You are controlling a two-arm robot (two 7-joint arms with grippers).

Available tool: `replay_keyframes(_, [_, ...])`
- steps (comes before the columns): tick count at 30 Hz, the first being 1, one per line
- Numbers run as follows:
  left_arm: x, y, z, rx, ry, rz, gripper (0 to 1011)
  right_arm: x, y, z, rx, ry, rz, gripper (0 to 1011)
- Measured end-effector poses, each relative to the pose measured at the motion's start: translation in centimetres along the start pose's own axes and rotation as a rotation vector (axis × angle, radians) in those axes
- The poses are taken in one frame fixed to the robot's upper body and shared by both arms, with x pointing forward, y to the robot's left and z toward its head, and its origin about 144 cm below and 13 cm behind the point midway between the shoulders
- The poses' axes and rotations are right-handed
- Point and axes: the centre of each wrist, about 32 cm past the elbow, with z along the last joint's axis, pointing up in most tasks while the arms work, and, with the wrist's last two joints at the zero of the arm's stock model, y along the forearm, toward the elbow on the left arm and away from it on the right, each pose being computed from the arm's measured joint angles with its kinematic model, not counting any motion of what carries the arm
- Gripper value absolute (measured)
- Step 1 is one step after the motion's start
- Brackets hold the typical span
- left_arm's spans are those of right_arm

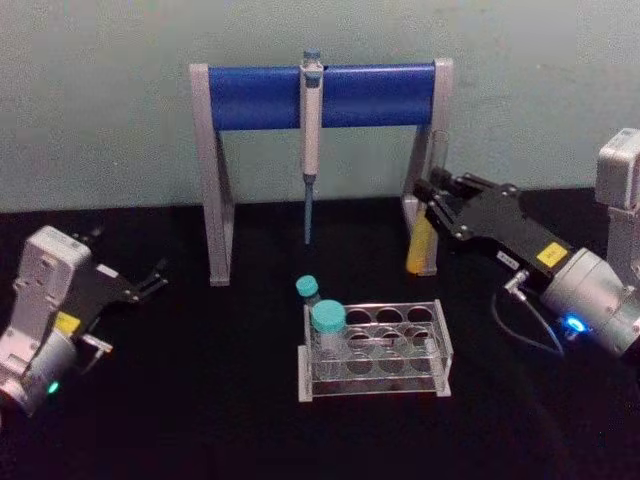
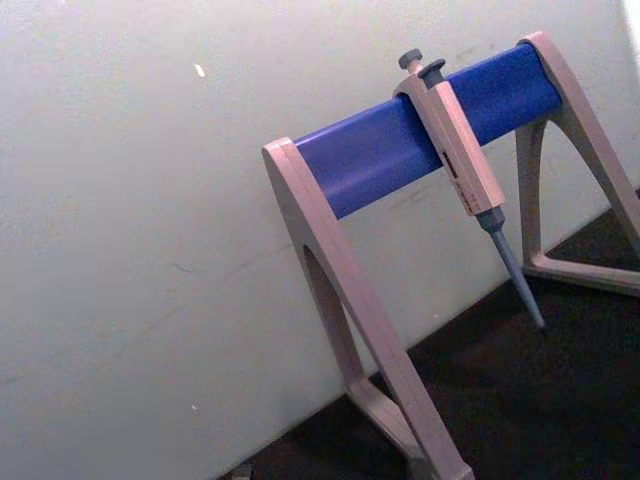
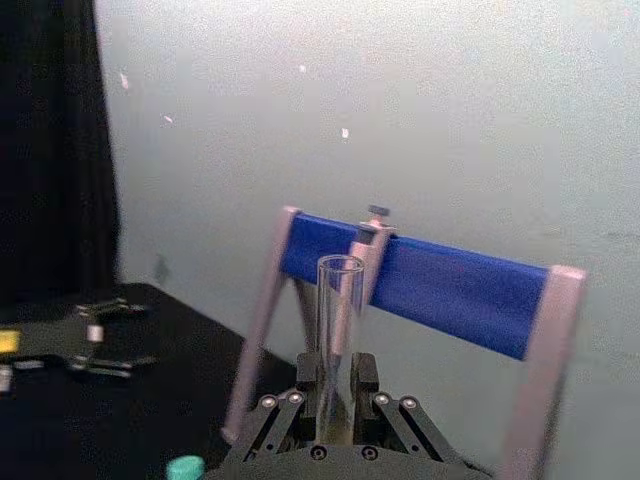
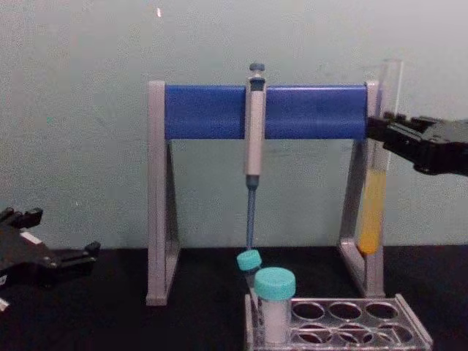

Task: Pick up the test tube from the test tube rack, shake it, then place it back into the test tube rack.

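My right gripper [image 1: 432,197] is shut on the test tube [image 1: 421,250] and holds it in the air, roughly upright. The clear tube has yellow liquid [image 4: 372,212] in its lower part and an open top. In the chest view the fingers [image 4: 382,131] clamp the test tube [image 4: 385,95] high up, in front of the stand's right leg. The right wrist view looks up the test tube [image 3: 338,330] between the jaws. The test tube rack [image 1: 441,350], low and clear, stands on the black table in front and to the left of the tube. My left gripper [image 1: 152,280] rests open at the far left.
A grey-and-blue pipette stand [image 1: 320,95] with a hanging pipette [image 1: 311,130] stands behind the rack [image 4: 409,322]. A teal-capped white vial [image 1: 328,320] and a small teal-capped tube [image 1: 307,288] sit at the rack's left end. A pale wall closes the back.
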Motion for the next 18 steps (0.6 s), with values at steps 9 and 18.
replay_keyframes(9, [0.0,0.0,0.0,0.000,0.000,0.000,1001,0.4,-0.3,0.4,-0.009,0.085,0.104,229])
replay_keyframes(18, [0.0,0.0,0.0,0.000,0.000,0.000,1001,1.0,-2.5,1.9,-0.090,0.115,0.158,229])
